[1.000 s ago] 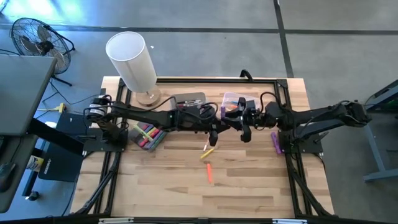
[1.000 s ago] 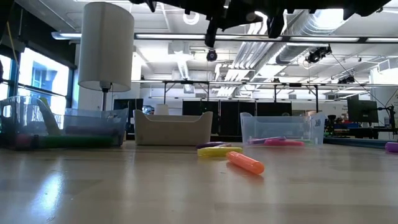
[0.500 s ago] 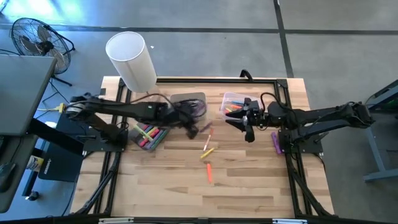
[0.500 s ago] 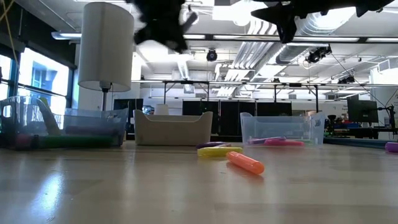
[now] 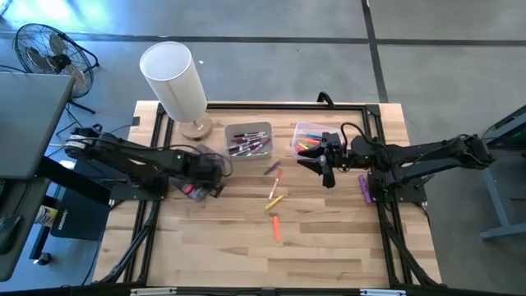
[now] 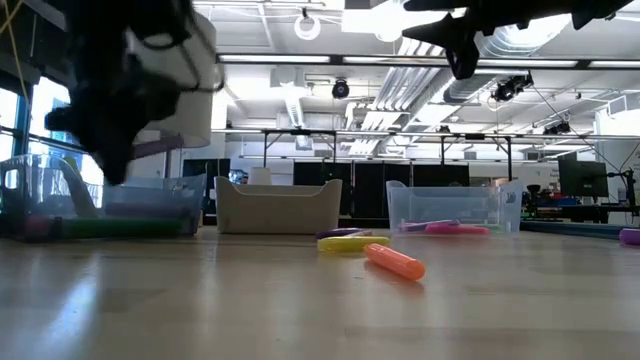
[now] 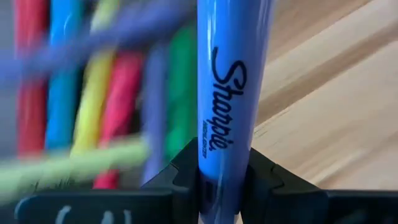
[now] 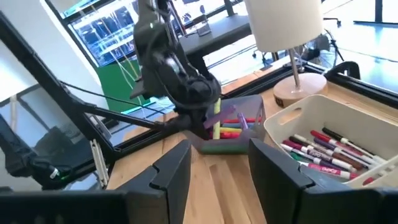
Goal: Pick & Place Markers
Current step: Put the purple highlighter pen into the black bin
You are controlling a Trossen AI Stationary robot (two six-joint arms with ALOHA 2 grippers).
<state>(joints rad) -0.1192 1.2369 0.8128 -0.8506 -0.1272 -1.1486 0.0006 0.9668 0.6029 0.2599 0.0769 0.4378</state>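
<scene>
The left gripper (image 5: 212,167) is closed on a blue marker (image 7: 227,93); the left wrist view shows this, with the pen clamped between the two dark fingers (image 7: 183,177) and its printed script readable along the barrel. Behind the pen that view shows blurred red, blue, yellow, pink and green markers packed side by side. From above, the same gripper hangs over the clear bin (image 5: 195,182) at the table's left side, and the held pen cannot be made out there. In the low view the left arm is a dark blur in front of the lamp (image 6: 172,70).

The right gripper (image 5: 326,167) is open and empty, its fingers (image 8: 171,168) spread apart in its own wrist view. It hovers just beside the clear bin (image 5: 307,136) at the right, which holds several coloured markers.

Between the two bins stands a grey bin (image 5: 248,140) filled with red and purple pens; the right wrist view shows them lying in a row inside its pale wall.

The wooden table (image 5: 329,247) carries loose markers near its middle: a purple one (image 5: 270,168), a pink one (image 5: 276,178), a yellow one (image 5: 274,201) and an orange one (image 5: 276,228). Another purple one (image 5: 362,188) lies under the right arm. All are well apart from the left gripper and nearer the right.

A fan (image 5: 45,48) stands on the grey floor beyond the table. The low view shows a ceiling with ducts and lights.
</scene>
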